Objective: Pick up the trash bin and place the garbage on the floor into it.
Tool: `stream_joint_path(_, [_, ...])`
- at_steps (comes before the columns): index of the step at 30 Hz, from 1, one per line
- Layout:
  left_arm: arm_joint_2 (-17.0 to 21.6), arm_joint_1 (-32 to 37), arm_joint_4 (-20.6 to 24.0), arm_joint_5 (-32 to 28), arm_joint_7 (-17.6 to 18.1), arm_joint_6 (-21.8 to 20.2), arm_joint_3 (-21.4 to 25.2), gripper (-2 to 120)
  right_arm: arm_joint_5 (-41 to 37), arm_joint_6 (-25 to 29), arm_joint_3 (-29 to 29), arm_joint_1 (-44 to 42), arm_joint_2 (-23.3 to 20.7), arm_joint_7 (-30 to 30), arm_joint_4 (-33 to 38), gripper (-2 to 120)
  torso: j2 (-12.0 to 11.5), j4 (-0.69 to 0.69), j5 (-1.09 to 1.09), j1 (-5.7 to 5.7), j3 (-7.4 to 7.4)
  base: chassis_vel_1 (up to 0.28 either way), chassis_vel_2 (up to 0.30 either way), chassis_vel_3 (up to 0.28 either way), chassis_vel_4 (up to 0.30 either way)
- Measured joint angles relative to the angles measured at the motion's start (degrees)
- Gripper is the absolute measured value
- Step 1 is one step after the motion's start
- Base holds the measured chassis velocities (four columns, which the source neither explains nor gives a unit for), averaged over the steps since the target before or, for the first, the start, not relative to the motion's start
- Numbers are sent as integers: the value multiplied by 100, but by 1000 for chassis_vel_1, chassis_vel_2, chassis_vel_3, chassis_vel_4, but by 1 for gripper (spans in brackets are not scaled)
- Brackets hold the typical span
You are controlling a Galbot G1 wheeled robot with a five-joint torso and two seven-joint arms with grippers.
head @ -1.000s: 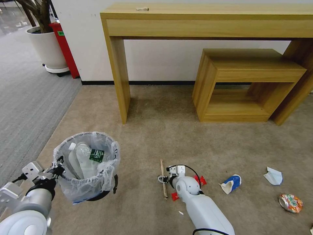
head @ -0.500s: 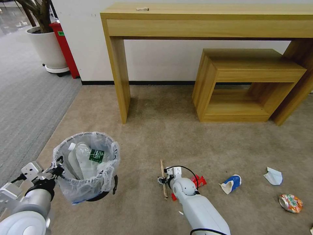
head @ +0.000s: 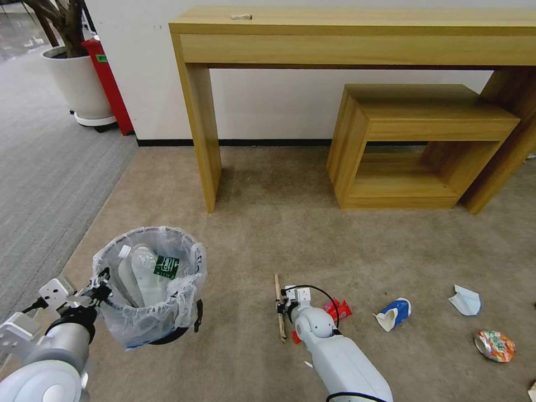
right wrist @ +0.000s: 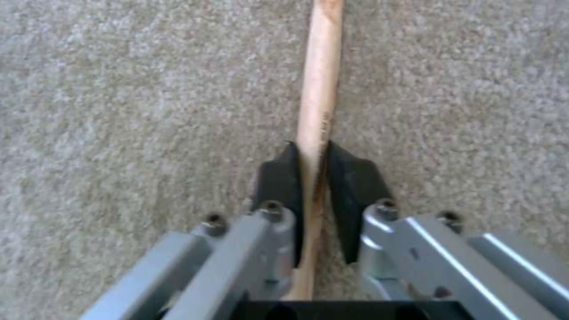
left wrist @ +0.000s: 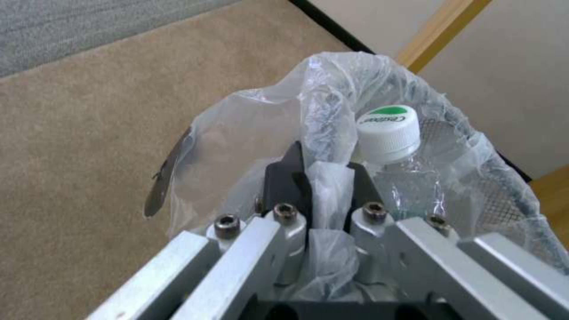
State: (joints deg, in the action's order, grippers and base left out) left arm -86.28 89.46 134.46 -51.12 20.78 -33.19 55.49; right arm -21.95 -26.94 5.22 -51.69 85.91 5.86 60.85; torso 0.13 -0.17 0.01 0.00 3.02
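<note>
The trash bin (head: 149, 290), black with a crinkled plastic liner, hangs at the lower left with clear bottles (head: 142, 271) inside. My left gripper (head: 101, 290) is shut on its bagged rim; in the left wrist view the fingers (left wrist: 283, 178) pinch the liner beside a white bottle cap (left wrist: 388, 131). A wooden stick (head: 277, 290) lies on the beige floor (head: 268, 223). My right gripper (head: 281, 309) is down on it, and in the right wrist view both black pads (right wrist: 283, 178) press the stick (right wrist: 320, 80) between them.
A red wrapper (head: 336, 309), a blue-white cup (head: 394, 314), a white scrap (head: 467, 300) and a crushed can (head: 494, 345) lie to the right. A wooden table leg (head: 202, 134) and a low bench (head: 413, 145) stand ahead. Grey carpet (head: 44, 167), a planter and a red bin are at far left.
My right gripper has edged left and lower onto the stick. The left arm and the bin have stayed put. The camera has shifted slightly.
</note>
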Motion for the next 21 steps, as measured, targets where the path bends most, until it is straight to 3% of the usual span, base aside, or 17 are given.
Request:
stream_joint_path(3, [-12,-8,-19,8,-2,0,-16,3,2,67,-13,-8,3,-30,-22,0,-2,3,10,0,1,0,0,0,0])
stream_joint_path(13, [-35,-21,-32,34,-4,6,-45,3,-141,324,-40,-121,-114,-80,242,0,-3,6,7,1,2,0,0,0,0])
stream_joint_path(17, [-42,-31,-42,44,-4,6,-69,3,-307,890,-25,-208,-226,-215,613,0,-3,5,5,0,2,0,0,0,0])
stream_joint_path(20, [-67,-23,-60,97,-6,8,-139,3,-545,1864,54,-295,-375,-708,1190,0,-3,4,4,1,0,0,0,0,0])
stream_joint_path(21, [-67,-23,-60,97,-6,8,-139,3,-545,1864,54,-295,-375,-708,1190,0,-3,4,4,1,0,0,0,0,0])
